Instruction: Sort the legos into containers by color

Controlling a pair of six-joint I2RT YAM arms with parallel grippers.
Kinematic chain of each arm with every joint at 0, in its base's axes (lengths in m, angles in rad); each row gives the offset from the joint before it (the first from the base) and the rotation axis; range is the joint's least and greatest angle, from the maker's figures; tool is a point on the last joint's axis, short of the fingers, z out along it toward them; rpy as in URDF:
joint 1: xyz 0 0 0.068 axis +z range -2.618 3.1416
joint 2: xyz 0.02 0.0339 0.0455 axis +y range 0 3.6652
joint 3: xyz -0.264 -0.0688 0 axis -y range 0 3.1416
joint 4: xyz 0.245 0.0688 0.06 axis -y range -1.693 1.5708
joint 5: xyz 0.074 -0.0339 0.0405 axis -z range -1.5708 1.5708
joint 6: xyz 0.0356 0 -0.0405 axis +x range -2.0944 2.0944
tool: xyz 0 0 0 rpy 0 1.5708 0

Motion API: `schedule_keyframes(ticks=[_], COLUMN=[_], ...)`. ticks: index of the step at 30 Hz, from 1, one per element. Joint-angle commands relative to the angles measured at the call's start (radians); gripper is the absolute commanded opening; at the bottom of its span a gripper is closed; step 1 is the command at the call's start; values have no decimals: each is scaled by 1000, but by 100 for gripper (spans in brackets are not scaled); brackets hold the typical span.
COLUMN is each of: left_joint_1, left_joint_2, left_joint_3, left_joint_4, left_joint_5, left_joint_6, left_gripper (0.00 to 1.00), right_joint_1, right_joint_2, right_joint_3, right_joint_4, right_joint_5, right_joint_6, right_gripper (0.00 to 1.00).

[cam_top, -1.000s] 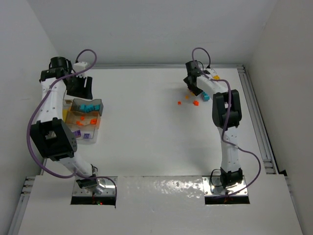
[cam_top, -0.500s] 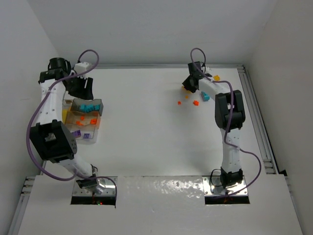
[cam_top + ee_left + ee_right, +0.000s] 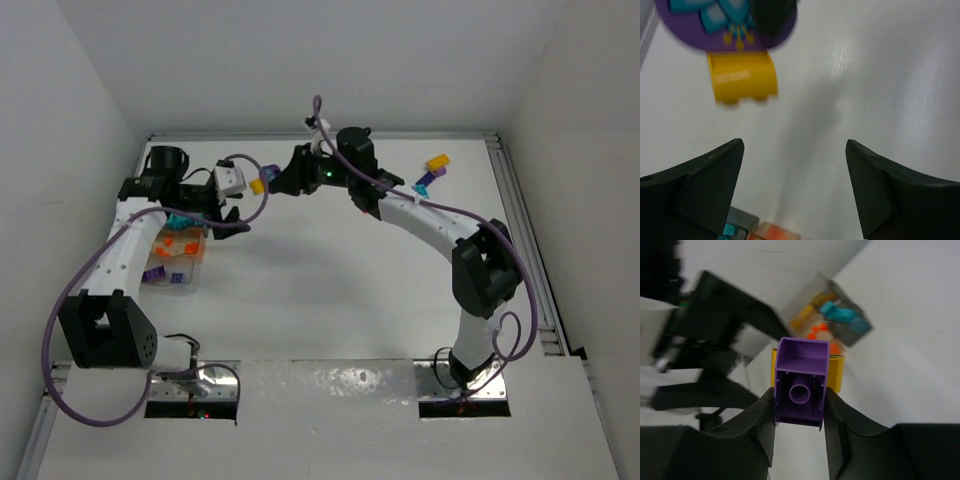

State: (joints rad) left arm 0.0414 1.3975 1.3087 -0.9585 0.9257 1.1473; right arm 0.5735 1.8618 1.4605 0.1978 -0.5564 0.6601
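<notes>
The white table is bare in the middle and along the near edge. White walls stand close on three sides. Near the far edge, left of centre, the right gripper is clamped on a purple brick that seems joined to a yellow brick. The left gripper, fingers apart, hangs just beside. The containers sit by the left edge, with teal, orange and purple legos inside. Loose bricks lie near the far right corner.

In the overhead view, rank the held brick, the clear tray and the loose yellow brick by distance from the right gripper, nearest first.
1. Held purple-and-yellow brick, clamped in the right gripper.
2. Clear tray, at the left.
3. Loose yellow brick, far right.
</notes>
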Motion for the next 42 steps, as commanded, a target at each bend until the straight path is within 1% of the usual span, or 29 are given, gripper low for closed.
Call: schedule_keyframes(ticks=[1,2,3,4,5,6,7,9,12,17,19,25,27,31,35,36,39,40,42], left_joint_1=[-34,-34,-32,-34,-32,-34,-32,-34,-34,-32,-34,-34,-58,-61,-66,-66,-69,-69,-69], left_joint_2=[-123,-176,-199,-219,-250,-261,-275,-285,-308,-336,-330,-310,-304,-296,-285,-284,-275,-272,-272], left_joint_3=[-93,-123,-149,-187,-198,-203,-200,-195,-200,-215,-213,-213,-210,-206,-198,-200,-197,-195,-197], left_joint_4=[281,344,469,518,559,560,549,509,484,518,562,563,549,540,529,537,546,543,541], left_joint_5=[102,95,72,59,52,47,50,53,56,45,38,7,1,-5,4,1,-8,-7,5], left_joint_6=[-31,-70,-114,-173,-182,-184,-169,-159,-158,-159,-227,-221,-205,-207,-212,-216,-250,-256,-259], left_gripper=[81,81,81,80,77,75,68,60,53,53,53,53,53,49,49,48,40,32,28], right_joint_1=[44,69,78,84,89,89,88,91,92,101,106,111,114,118,121,123,123,123,123], right_joint_2=[-24,-33,-35,-38,-35,-33,-33,-36,-39,-52,-52,-56,-61,-67,-67,-67,-67,-72,-75], right_joint_3=[-14,-12,-11,-14,-12,-8,-5,-3,1,-9,-5,11,11,11,17,18,18,12,11], right_joint_4=[153,158,167,175,199,207,213,212,192,186,192,198,196,198,198,198,193,190,189], right_joint_5=[-65,-50,-34,-11,-5,-4,1,10,12,24,27,33,32,33,42,41,35,36,36], right_joint_6=[38,36,39,44,74,87,91,92,79,67,65,68,70,61,58,58,52,50,47], right_gripper=[0,0,0,0,0,0,0,0,0,0,0,0,0,0,0,0,0,0,0])
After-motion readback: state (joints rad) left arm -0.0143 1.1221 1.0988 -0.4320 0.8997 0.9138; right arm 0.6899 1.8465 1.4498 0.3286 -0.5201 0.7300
